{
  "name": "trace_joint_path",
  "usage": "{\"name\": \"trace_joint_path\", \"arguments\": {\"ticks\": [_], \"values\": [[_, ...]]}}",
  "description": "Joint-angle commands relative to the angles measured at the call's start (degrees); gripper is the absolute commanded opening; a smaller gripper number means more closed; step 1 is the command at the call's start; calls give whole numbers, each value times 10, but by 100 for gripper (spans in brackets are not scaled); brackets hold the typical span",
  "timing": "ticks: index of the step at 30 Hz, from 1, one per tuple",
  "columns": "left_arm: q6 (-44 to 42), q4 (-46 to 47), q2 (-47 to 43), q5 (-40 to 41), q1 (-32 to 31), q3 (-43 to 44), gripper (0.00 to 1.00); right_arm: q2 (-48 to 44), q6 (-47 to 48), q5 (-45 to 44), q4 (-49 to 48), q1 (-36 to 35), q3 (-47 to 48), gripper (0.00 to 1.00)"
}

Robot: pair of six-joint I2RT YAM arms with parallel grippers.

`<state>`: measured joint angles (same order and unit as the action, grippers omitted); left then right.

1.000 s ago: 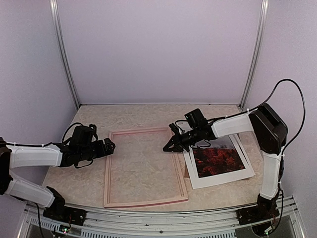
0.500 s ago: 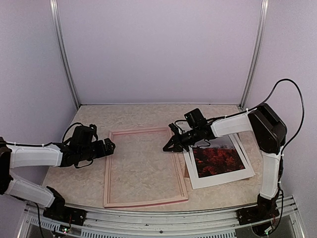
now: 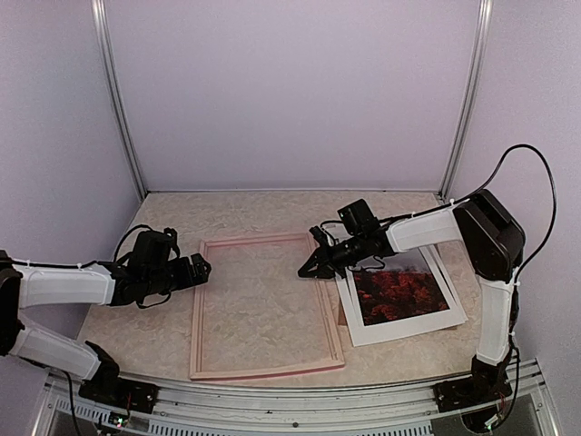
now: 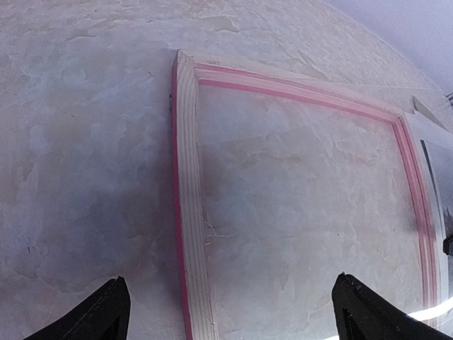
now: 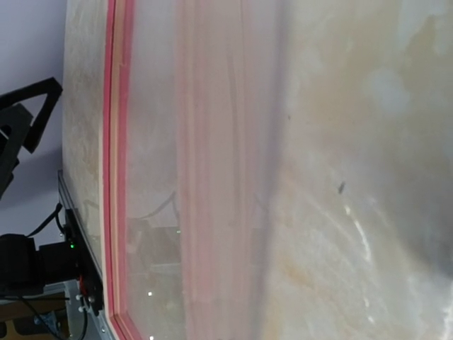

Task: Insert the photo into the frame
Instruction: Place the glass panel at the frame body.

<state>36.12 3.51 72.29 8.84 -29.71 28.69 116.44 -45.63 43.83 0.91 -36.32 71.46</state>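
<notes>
The frame [image 3: 268, 371] lies flat mid-table, its pale pinkish back up. In the left wrist view its left rail [image 4: 187, 212] runs between my wide-apart fingertips [image 4: 106, 312]. My left gripper [image 3: 205, 268] is open, low at that left rail, holding nothing. The photo [image 3: 399, 295] lies face up right of the frame, dark red foliage showing inside a white border. My right gripper [image 3: 307, 269] is shut, its tip just inside the frame's right rail, left of the photo. That rail [image 5: 226, 177] runs down the middle of the right wrist view as a blur, and my own fingers do not show there.
A second sheet's edge [image 3: 343, 313] pokes out under the photo's left side. Purple walls with metal posts [image 3: 463, 100] close the back and sides. The aluminium rail [image 3: 300, 400] with both arm bases runs along the near edge.
</notes>
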Motion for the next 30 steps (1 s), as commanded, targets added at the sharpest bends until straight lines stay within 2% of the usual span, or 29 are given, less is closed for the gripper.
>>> {"name": "trace_joint_path", "arguments": {"ticks": [1, 8, 17, 23, 25, 30], "values": [[-7, 11, 3, 7, -5, 19, 99, 12, -9, -17, -25, 1, -8, 0], [-8, 9, 2, 8, -5, 20, 99, 21, -5, -22, -13, -4, 1, 1], [-11, 9, 3, 9, -6, 24, 99, 17, 16, -54, 37, -7, 25, 33], [-14, 13, -1, 11, -18, 24, 99, 14, 25, -69, 56, -10, 33, 48], [-14, 17, -10, 14, -28, 24, 99, 13, 28, -76, 64, -12, 37, 55], [-6, 40, -33, 10, -65, 25, 99, 11, 36, -95, 83, -18, 46, 65]]}}
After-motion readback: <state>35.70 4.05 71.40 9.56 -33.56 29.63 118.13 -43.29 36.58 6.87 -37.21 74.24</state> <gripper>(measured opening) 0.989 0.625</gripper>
